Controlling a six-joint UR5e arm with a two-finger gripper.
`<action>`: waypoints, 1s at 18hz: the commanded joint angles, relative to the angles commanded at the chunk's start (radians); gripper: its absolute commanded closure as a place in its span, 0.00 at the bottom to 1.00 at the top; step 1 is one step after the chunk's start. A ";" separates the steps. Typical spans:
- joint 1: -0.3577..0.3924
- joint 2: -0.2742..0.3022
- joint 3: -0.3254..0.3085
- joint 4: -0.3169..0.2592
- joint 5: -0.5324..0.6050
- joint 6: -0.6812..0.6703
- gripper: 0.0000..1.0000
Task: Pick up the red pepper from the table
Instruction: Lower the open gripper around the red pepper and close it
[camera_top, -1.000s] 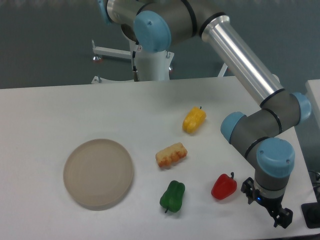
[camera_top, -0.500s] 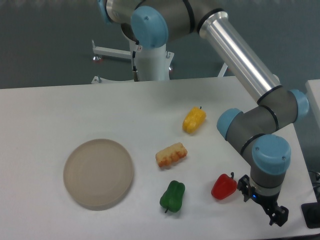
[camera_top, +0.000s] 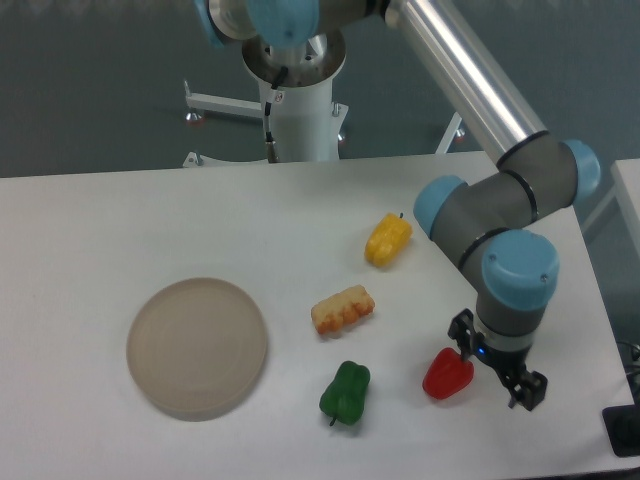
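The red pepper (camera_top: 446, 375) lies on the white table (camera_top: 120, 220) at the front right, small and glossy. My gripper (camera_top: 495, 368) hangs well above its right side, partly covering the stem end. One finger (camera_top: 461, 333) shows at the pepper's upper right, the other finger (camera_top: 528, 391) sits further right and lower. The fingers are open; the pepper still rests on the table.
A green pepper (camera_top: 345, 392) lies left of the red one. A pale orange-yellow toy food piece (camera_top: 342, 310) and a yellow pepper (camera_top: 388, 240) sit further back. A round beige plate (camera_top: 196, 346) is at the left. The table's right edge is close to the arm.
The arm's wrist and gripper have moved left and slightly up, from beside the red pepper to well above its right side. The pepper has not moved.
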 joint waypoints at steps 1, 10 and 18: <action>-0.012 0.002 -0.012 0.002 0.003 -0.008 0.00; -0.018 -0.011 -0.034 0.012 0.002 -0.017 0.00; -0.018 -0.040 -0.042 0.051 0.006 -0.015 0.00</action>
